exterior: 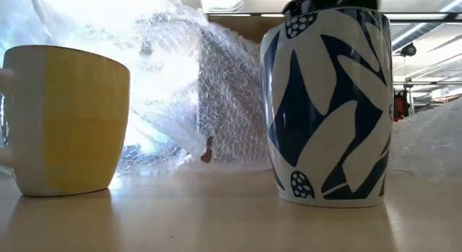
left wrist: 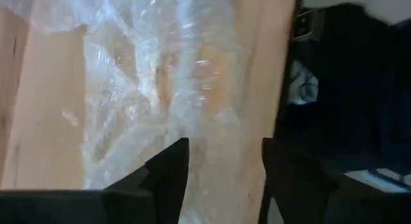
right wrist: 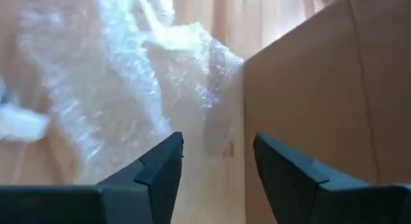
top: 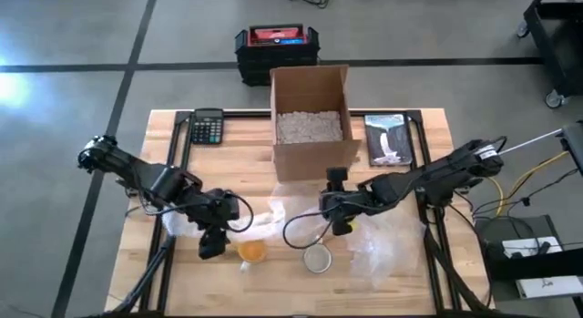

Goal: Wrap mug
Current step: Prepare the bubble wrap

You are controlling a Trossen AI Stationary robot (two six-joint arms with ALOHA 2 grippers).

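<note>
Resting between both arms near the table's front edge, the blue-and-white patterned ceramic mug (top: 317,258) is rigid, glossy, breakable. Left gripper (top: 211,246) and right gripper (top: 342,225) gape empty over crinkly clear bubble wrap (top: 273,220); grasp its edges.

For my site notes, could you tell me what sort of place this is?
Probably a workshop or lab packing station: a wooden table on grey concrete floor, an open cardboard box of packing fill, and clear bubble wrap.

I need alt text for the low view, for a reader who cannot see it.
Two mugs stand apart on a wooden table: a yellow mug at left and a taller white mug with blue leaf shapes at right. Crumpled bubble wrap fills the space behind them.
</note>
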